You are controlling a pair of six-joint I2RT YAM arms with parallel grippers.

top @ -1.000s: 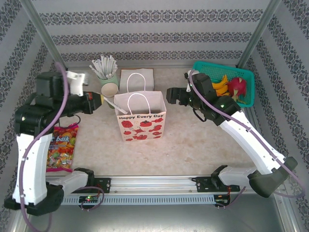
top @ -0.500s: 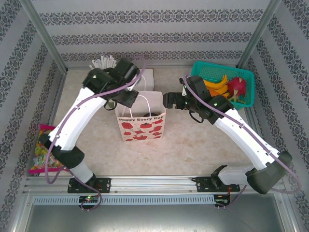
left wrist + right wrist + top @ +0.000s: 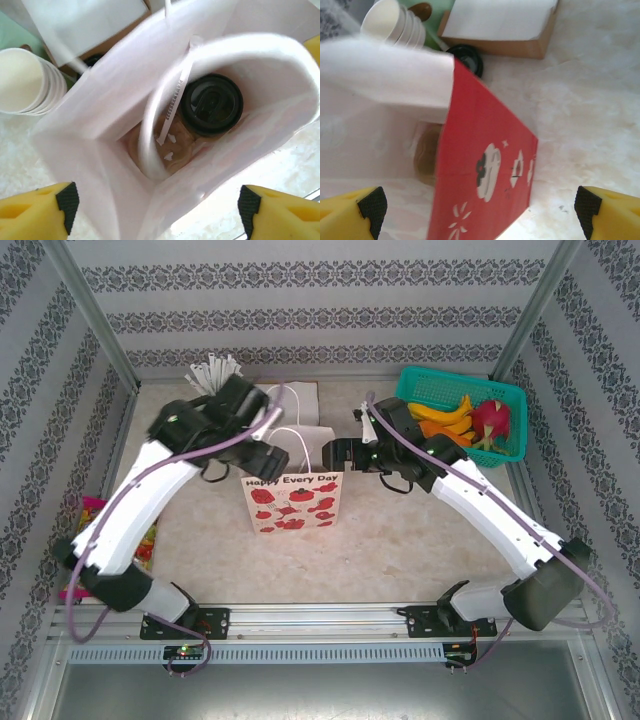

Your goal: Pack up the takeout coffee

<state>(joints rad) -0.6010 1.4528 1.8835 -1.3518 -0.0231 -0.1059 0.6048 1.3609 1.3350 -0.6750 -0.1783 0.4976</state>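
Observation:
The takeout coffee (image 3: 211, 104) stands upright inside the white paper bag (image 3: 107, 90), its black lid facing up beside the bag's handle loop. My left gripper (image 3: 157, 210) hangs open above the bag's mouth, with nothing between its yellow fingers (image 3: 37, 212). From above, the left gripper (image 3: 268, 454) is over the bag's (image 3: 292, 502) top left. The right gripper (image 3: 331, 453) is open at the bag's right edge. In the right wrist view the right gripper (image 3: 477, 210) spans the bag's red side panel (image 3: 485, 165) without touching it.
Behind the bag are a stack of white cups (image 3: 395, 22), a cardboard box (image 3: 500, 27) and a dark round object (image 3: 467, 59). A holder of white sticks (image 3: 212, 372) stands at the back left. A teal fruit basket (image 3: 420, 377) sits back right. A candy packet (image 3: 88, 510) lies at the left edge.
My left arm swung from the cups over to the bag and its gripper opened above the bag's mouth. The right gripper moved left to the bag's right edge.

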